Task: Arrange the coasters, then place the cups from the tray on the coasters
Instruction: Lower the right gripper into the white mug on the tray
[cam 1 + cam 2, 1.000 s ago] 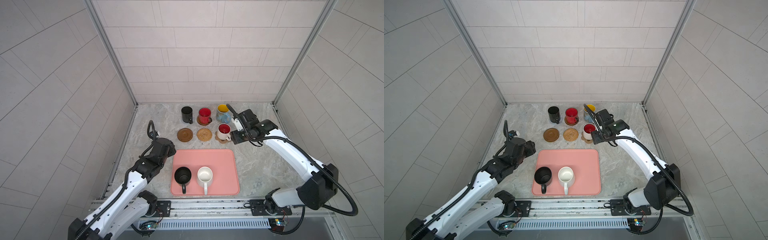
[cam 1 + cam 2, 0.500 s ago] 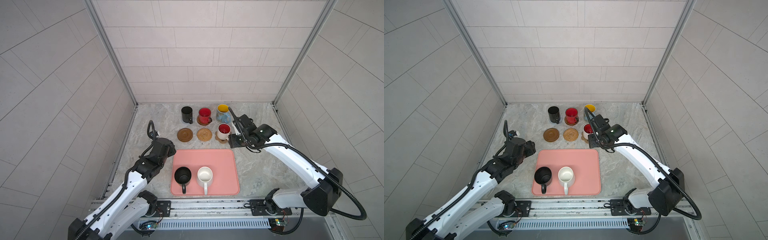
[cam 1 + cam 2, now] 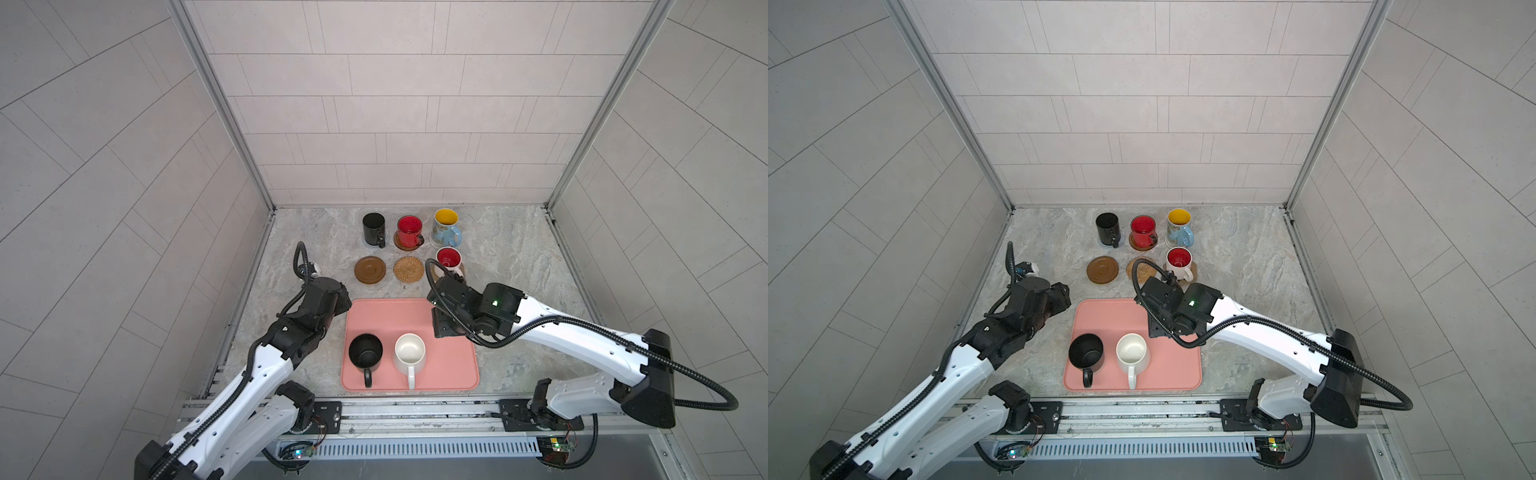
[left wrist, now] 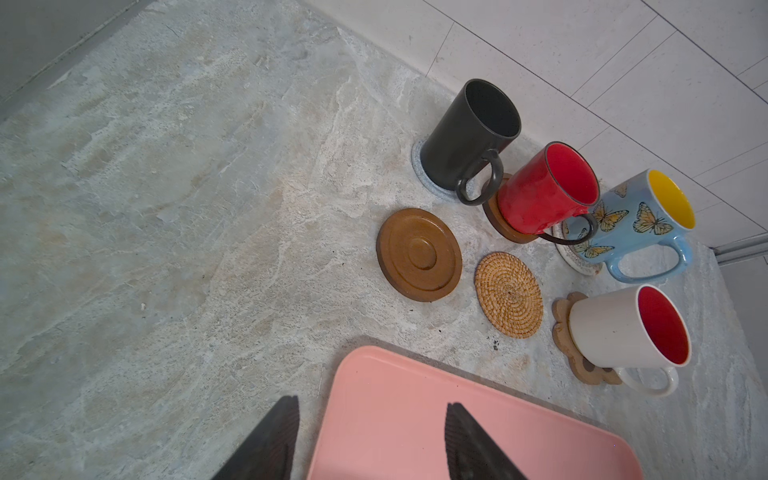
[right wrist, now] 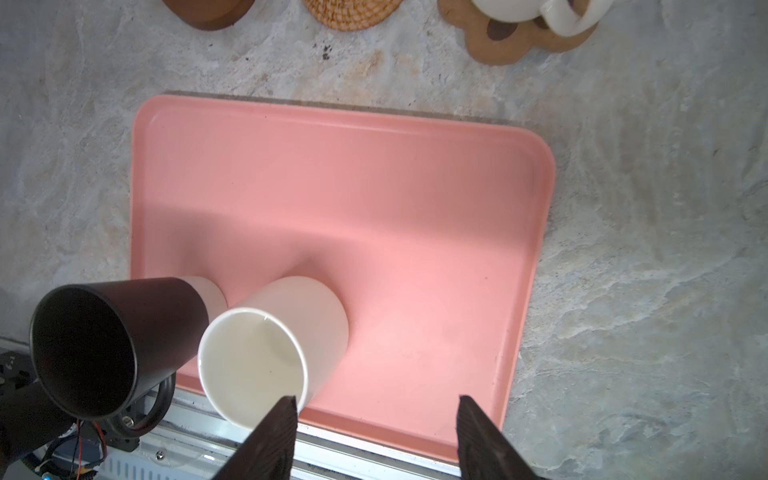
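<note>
On the pink tray (image 3: 440,365) a black cup (image 3: 365,353) and a white cup (image 3: 410,353) stand side by side. Behind the tray, an empty brown disc coaster (image 3: 370,269) and an empty rattan coaster (image 3: 408,269) lie beside a white, red-lined cup (image 3: 449,259) on the paw coaster (image 4: 561,328). Further back, a black cup (image 3: 373,228), a red cup (image 3: 409,230) and a blue, yellow-lined cup (image 3: 445,226) each stand on a coaster. My right gripper (image 5: 376,405) hangs open and empty above the tray's far right part. My left gripper (image 4: 372,409) is open and empty at the tray's far left corner.
Tiled walls enclose the marble table (image 3: 515,266) on three sides. A metal rail (image 3: 415,409) runs along the front edge, just in front of the tray. Bare marble lies left of the coasters and right of the tray.
My right arm has drawn back from the red-lined white cup on the paw coaster to above the tray. The left arm has not moved.
</note>
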### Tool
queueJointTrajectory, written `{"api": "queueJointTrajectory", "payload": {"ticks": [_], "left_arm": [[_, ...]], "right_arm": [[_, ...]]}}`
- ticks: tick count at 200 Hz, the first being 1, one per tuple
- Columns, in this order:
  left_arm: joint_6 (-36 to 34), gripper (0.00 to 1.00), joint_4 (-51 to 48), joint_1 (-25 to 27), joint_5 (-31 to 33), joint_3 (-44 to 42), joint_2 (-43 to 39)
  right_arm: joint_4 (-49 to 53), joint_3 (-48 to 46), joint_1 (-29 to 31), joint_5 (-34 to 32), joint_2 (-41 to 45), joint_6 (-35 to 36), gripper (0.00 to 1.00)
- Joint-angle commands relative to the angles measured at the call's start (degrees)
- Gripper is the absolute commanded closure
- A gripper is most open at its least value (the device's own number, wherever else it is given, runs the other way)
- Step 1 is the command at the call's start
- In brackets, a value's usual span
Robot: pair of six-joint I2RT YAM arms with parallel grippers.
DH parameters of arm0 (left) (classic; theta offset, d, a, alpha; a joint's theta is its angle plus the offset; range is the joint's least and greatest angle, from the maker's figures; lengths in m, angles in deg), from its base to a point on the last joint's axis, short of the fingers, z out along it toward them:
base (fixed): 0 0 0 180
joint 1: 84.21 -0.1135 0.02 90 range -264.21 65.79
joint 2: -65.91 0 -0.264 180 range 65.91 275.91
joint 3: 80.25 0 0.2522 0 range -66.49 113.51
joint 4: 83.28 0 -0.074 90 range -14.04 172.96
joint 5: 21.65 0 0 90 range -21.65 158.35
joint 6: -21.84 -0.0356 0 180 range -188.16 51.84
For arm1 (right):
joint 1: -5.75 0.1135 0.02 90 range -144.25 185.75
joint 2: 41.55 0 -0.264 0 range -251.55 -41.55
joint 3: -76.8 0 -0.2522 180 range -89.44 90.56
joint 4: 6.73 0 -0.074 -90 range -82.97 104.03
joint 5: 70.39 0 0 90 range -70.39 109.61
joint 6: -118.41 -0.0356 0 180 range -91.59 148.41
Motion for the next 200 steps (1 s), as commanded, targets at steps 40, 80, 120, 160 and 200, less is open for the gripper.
{"api": "queueJointTrajectory", "payload": {"ticks": [40,80,120,160,200], "left_arm": [[1.2,0.38,-1.9,-0.3,1.5,-1.6,-1.5],[1.2,0.38,-1.5,-0.2,1.2,-1.2,-1.1],[1.9,0.36,-1.3,-0.3,1.4,-1.4,-0.6],[1.9,0.33,-1.0,-0.3,1.5,-1.1,-0.1],[1.8,0.33,-0.9,-0.3,1.9,-1.0,-0.1]], "right_arm": [[0.9,0.2,7.7,1.5,-5.8,-4.9,0.37],[1.0,3.1,11.8,3.7,-11.0,-3.8,0.36],[1.3,5.0,14.2,4.1,-13.8,-3.0,0.36],[0.7,5.0,14.5,5.7,-15.8,-2.2,0.36],[-0.2,4.7,14.5,6.1,-17.5,-2.1,0.36]]}}
